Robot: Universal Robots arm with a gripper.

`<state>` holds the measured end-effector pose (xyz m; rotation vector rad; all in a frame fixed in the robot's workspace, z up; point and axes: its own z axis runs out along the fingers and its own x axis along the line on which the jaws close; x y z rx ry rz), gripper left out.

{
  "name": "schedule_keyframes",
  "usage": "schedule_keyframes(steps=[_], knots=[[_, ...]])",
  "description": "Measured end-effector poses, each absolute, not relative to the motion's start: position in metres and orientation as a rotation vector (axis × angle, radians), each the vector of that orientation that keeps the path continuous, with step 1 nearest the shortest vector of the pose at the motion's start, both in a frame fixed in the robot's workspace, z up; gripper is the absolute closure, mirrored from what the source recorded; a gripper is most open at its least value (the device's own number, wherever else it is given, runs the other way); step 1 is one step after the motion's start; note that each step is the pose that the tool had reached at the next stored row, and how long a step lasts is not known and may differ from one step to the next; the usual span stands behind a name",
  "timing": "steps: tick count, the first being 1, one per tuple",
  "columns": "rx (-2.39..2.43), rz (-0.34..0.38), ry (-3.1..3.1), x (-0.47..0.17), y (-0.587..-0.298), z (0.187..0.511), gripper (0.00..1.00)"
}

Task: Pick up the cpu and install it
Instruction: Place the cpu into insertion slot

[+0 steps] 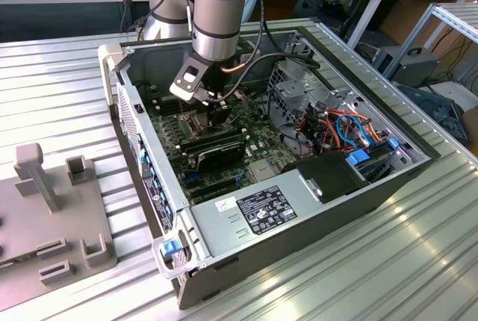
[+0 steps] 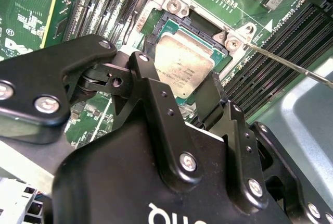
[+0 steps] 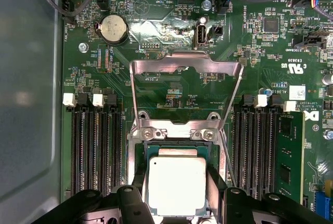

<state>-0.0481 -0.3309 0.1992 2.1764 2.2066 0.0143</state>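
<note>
squarely between its jaws, the gripper (image 2: 179, 75) clamps the cpu (image 3: 176, 185), held low in the open socket (image 3: 156, 133) beneath it.

Dull silver-grey cpu (image 3: 176, 185) against green motherboard (image 3: 171, 86) with fine white print; black memory slots (image 3: 96, 151); bright bare-metal socket frame (image 3: 186, 67); matt black hand (image 2: 176, 78); ribbed silver table (image 1: 373, 261); orange and blue cables (image 1: 347, 123); black-and-white label (image 1: 265, 209) on grey power supply (image 1: 224, 235).
</note>
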Motion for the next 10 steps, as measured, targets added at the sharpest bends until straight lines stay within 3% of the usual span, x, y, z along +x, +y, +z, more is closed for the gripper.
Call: schedule_keyframes(steps=[10], knots=[[2.176, 0.014, 2.207, -0.0481, -0.3307, 0.1969, 0.45]])
